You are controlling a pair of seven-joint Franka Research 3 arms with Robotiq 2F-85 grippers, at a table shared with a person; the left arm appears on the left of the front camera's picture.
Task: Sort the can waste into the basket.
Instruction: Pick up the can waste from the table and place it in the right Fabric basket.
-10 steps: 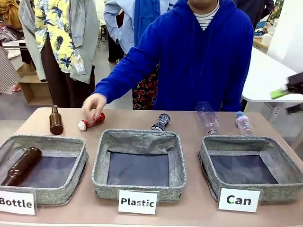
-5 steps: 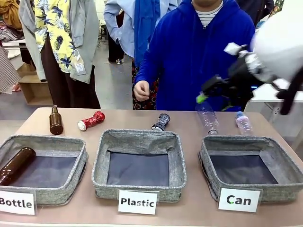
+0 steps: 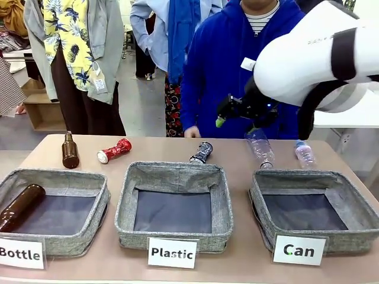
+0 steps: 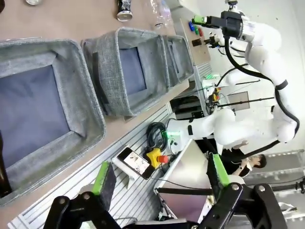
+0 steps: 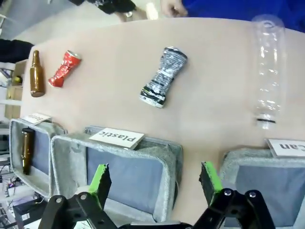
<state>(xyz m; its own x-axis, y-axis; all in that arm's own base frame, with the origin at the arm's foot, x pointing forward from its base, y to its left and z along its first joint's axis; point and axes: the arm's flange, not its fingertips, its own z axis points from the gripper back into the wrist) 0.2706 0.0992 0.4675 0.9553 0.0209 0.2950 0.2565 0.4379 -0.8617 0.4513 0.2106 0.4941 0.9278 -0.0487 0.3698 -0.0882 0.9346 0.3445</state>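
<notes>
Right gripper (image 5: 155,183), fingers apart, hangs above the table's far side. The crushed black can (image 3: 201,152) lies just beyond the Plastic basket (image 3: 220,195), the crushed red can (image 3: 114,150) far left. The Can basket (image 3: 296,175) stands near right. Left gripper (image 4: 160,174): fingers apart.

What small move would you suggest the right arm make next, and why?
Probably lower the right gripper toward the black can. Its jaws are open and hang above the table's far side, with that can lying free almost straight ahead of them, nearer than the red can. The Can basket holds nothing yet.
</notes>
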